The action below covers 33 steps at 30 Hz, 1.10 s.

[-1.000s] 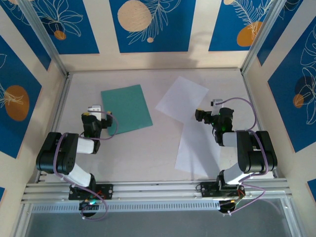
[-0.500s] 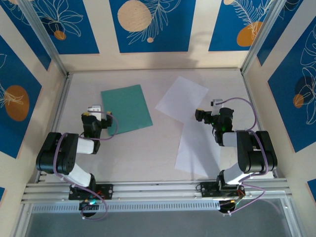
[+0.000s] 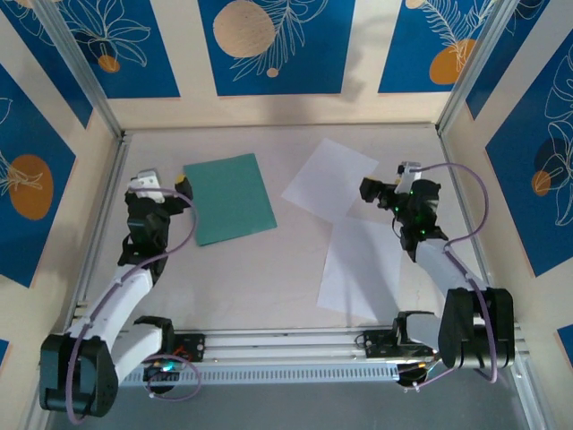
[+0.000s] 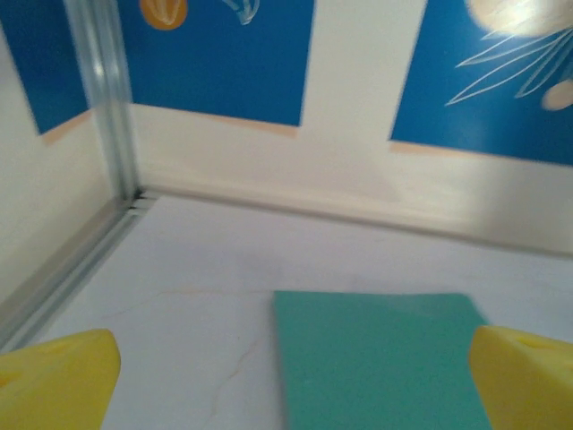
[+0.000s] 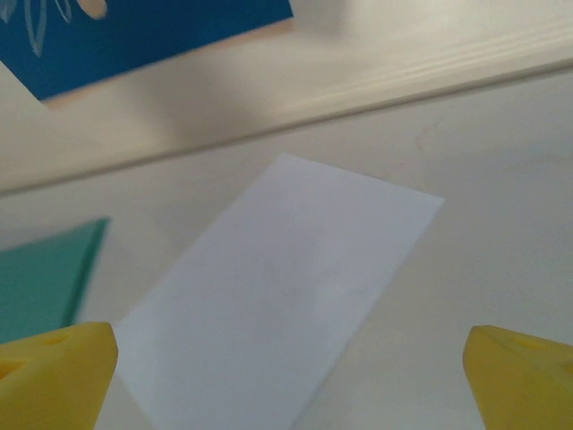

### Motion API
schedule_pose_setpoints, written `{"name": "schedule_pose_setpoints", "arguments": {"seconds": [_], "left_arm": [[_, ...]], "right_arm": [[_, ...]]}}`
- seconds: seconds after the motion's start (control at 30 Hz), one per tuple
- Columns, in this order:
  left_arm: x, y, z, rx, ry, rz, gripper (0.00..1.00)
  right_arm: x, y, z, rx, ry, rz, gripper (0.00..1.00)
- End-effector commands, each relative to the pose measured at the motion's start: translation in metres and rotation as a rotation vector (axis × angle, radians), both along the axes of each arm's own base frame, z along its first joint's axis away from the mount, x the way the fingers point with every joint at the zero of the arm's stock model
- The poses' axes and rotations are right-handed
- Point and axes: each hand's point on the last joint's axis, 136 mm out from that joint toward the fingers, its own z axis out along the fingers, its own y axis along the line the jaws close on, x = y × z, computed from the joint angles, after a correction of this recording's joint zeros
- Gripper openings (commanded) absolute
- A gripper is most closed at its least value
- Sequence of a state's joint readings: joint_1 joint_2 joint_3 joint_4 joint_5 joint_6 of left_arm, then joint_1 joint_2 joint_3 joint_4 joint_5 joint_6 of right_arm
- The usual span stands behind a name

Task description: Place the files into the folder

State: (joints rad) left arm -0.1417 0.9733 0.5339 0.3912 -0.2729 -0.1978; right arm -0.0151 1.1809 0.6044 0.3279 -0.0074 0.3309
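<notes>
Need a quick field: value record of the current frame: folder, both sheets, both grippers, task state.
folder: teal folder, flat on the table, left of centre, looks closed
far sheet: white sheet, right of the folder, apart from it
near sheet: second white sheet, nearer the arm bases, its top corner meeting the far sheet's or almost
left gripper: fingers open, holding nothing, facing the folder
right gripper: fingers open, holding nothing, facing the far sheet
task state: both sheets outside the folder

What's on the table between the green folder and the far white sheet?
Nothing; the top view shows bare table between folder and sheet.
</notes>
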Motion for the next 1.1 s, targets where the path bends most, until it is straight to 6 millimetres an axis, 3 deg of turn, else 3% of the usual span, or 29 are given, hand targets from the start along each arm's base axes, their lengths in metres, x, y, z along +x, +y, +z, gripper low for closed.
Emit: {"name": "schedule_pose_setpoints", "arguments": {"seconds": [0.0,0.1,0.2,0.33,0.4,0.53,0.73,1.07], "left_arm": [[0.000,-0.042,-0.015,-0.118,0.148,-0.148,1.00],[0.011,-0.085,-0.017,-0.204,0.226,-0.273,1.00],[0.019,-0.134,-0.033,-0.230,0.347,-0.384,1.00],[0.026,-0.180,-0.073,-0.236,0.504,-0.439,1.00],[0.027,-0.192,-0.090,-0.244,0.565,-0.449,1.00],[0.027,-0.205,-0.127,-0.277,0.682,-0.464,1.00],[0.009,-0.220,-0.181,-0.301,0.877,-0.522,1.00],[-0.028,-0.217,-0.220,-0.273,1.041,-0.484,0.99]], "right_arm": [[-0.012,0.026,0.004,0.229,0.162,0.068,0.99],[-0.014,0.056,0.017,0.343,0.239,0.170,0.99],[-0.019,0.096,0.026,0.398,0.297,0.323,0.99],[-0.024,0.139,0.018,0.384,0.364,0.425,0.99],[-0.025,0.155,0.012,0.369,0.393,0.455,0.99],[-0.028,0.175,-0.002,0.358,0.445,0.478,0.99],[-0.025,0.181,-0.017,0.387,0.473,0.461,0.99],[-0.013,0.195,-0.024,0.448,0.534,0.490,1.00]]}}
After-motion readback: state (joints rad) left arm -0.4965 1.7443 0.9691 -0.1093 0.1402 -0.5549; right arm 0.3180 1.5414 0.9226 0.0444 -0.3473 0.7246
